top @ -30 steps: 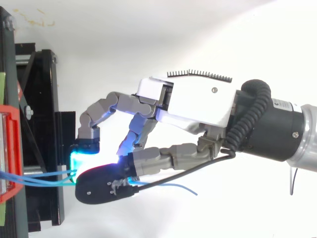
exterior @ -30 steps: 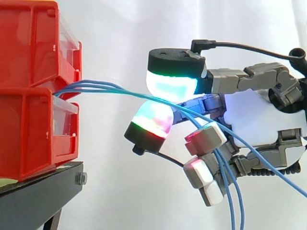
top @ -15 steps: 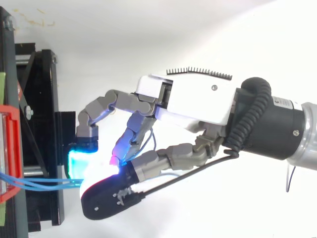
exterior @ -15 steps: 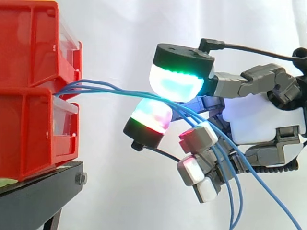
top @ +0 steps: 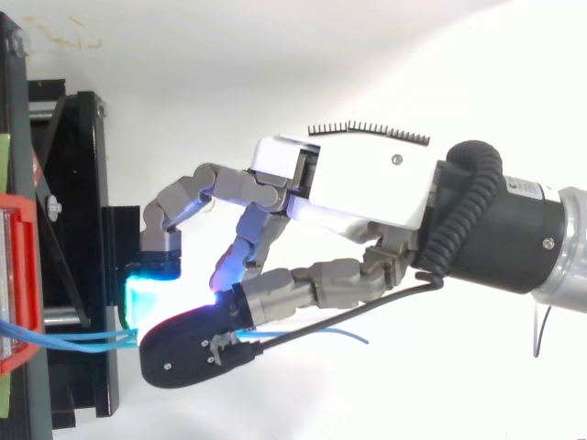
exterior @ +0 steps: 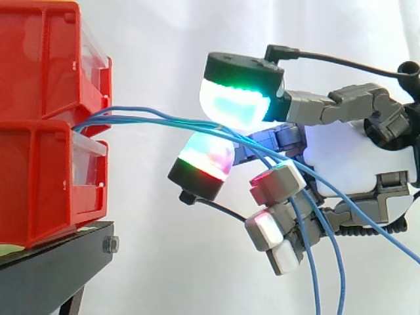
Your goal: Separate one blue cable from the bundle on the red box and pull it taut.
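Plainly, the robot hand (exterior: 354,161) is pinching the blue cables (exterior: 151,119). Two glowing pads (exterior: 233,105) press on the bundle, one from above and one from below, a little to the right of the red bins (exterior: 39,177). How many strands sit inside the pinch is hard to make out from the side, because they run together there. From above, the dark back of the upper pad covers the spot.

The other fingers (exterior: 279,184) are curled below the palm, and the strands fan out across them. Two strands drop off the bottom of the side view and one slants away to its right edge, so their loose ends are cut off. The other ends slip into the gap between the upper and lower bin, and where they are fixed is hidden. Between the bins and the pads the bundle runs in a shallow arc.

The bins stand stacked at the right edge of a black stand (exterior: 46,275), with a bolt head (exterior: 110,245) on its face. From above, the bins are cut off by the left edge. A white curtain (exterior: 164,39) hangs behind.

A yellow-green strip (exterior: 10,249) peeps out under the lower bin, and nothing can be read on it. The writing on the black wrist collar (top: 525,192) is too small to read.
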Action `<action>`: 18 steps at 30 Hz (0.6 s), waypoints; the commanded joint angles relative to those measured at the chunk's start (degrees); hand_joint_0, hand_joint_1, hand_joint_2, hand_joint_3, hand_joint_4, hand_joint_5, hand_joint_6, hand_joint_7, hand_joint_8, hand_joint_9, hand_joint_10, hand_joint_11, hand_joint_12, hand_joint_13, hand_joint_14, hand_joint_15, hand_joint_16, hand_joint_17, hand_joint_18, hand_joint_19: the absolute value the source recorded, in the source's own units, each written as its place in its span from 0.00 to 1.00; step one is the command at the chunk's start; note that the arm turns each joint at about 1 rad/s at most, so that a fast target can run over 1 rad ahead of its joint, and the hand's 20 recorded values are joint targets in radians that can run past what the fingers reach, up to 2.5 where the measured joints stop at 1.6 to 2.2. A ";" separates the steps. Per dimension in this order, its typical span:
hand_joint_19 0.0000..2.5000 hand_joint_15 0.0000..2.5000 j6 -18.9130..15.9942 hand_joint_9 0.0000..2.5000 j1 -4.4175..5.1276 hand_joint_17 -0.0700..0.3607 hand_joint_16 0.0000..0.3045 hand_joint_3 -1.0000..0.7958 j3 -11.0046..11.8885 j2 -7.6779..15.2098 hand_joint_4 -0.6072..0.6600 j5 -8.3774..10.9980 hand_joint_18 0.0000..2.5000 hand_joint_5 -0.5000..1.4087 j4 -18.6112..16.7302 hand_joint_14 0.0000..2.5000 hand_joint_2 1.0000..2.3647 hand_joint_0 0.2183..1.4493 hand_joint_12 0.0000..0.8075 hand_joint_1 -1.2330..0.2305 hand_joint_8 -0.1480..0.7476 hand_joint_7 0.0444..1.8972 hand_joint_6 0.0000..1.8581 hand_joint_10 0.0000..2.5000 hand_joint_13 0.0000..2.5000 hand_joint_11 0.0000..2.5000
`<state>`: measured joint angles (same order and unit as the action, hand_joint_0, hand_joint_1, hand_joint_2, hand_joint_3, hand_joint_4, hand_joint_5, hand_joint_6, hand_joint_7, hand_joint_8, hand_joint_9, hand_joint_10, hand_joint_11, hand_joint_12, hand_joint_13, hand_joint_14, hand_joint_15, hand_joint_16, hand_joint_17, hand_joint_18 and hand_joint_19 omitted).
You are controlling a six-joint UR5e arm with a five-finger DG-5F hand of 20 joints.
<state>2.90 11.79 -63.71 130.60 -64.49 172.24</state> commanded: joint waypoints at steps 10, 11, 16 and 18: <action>0.20 0.25 0.00 0.51 -0.01 0.37 0.13 0.28 0.08 0.00 0.44 -0.02 0.41 0.18 0.03 0.01 0.00 0.41 0.48 0.25 0.55 0.45 0.50 0.00 0.44 0.39; 0.20 0.25 0.00 0.51 -0.01 0.37 0.13 0.28 0.08 0.00 0.42 -0.02 0.41 0.18 0.03 0.01 0.00 0.42 0.48 0.26 0.54 0.45 0.50 0.00 0.44 0.39; 0.20 0.25 -0.09 0.51 -0.10 0.37 0.13 0.28 0.08 0.00 0.39 -0.02 0.42 0.18 0.03 0.01 0.00 0.42 0.47 0.25 0.52 0.42 0.50 0.00 0.44 0.39; 0.20 0.25 -0.09 0.51 -0.10 0.37 0.13 0.28 0.08 0.00 0.38 -0.02 0.42 0.18 0.03 0.01 0.00 0.42 0.47 0.25 0.52 0.43 0.50 0.00 0.45 0.39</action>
<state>2.84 11.71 -63.68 130.61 -64.51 172.27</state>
